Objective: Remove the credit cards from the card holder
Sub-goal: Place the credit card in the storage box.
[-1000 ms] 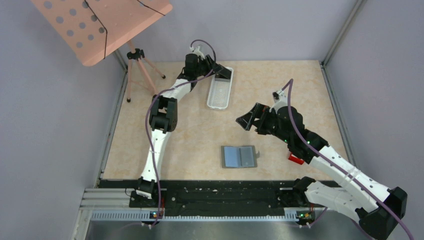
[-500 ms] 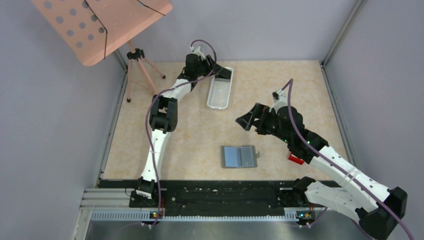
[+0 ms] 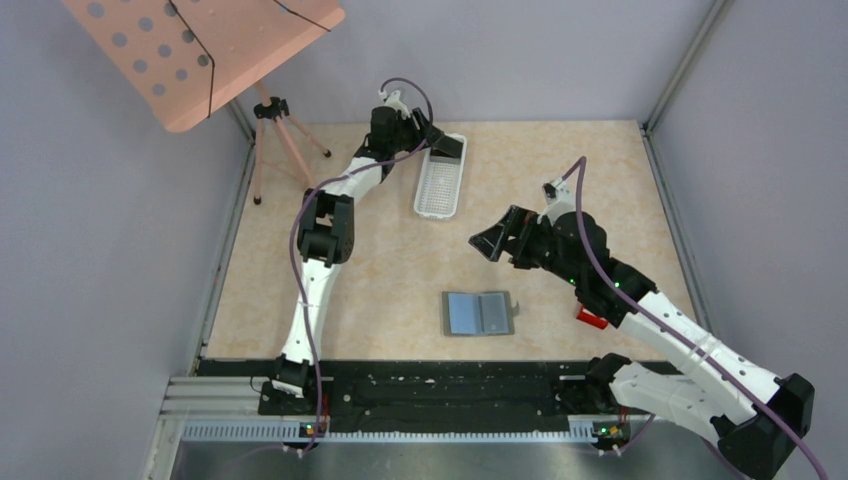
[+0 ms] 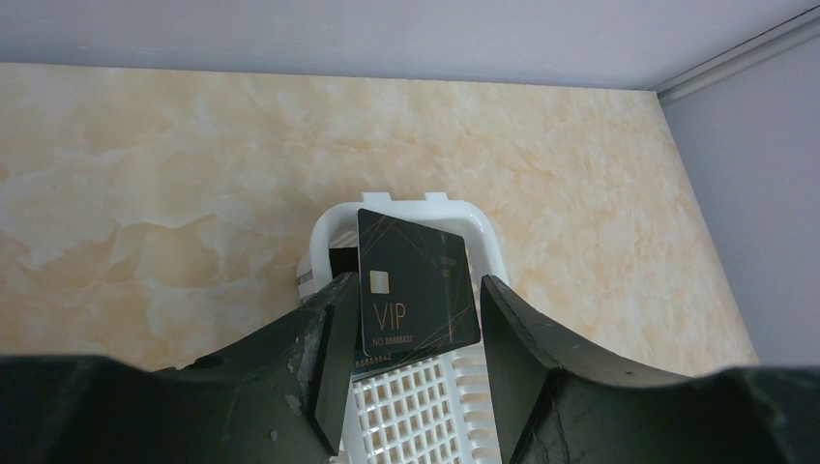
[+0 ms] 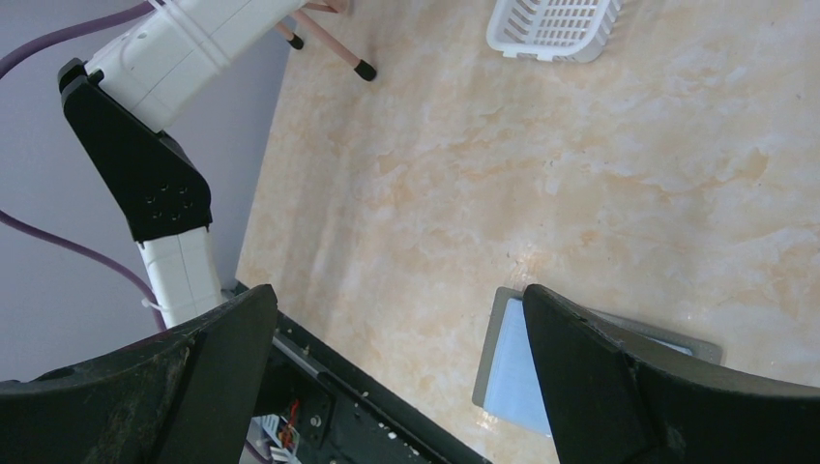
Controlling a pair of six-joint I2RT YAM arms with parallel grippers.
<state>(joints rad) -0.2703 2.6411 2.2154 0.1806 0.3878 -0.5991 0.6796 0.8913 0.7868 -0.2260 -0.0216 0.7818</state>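
Left gripper [image 4: 419, 295]: over white basket [image 4: 334, 217], black VIP card [image 4: 416, 275] between its jaws; gripped or loose, we cannot tell. Right gripper [image 5: 396, 295]: spread wide. Card holder [image 3: 478, 313]: open on bench [image 3: 380, 270], well apart from basket, unmoved since earlier.

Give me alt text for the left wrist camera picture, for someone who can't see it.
A black card marked VIP shows face-on between the left gripper's two dark fingers, over the far end of a white perforated basket. Whether the fingers grip it is unclear. Beige marbled table behind.
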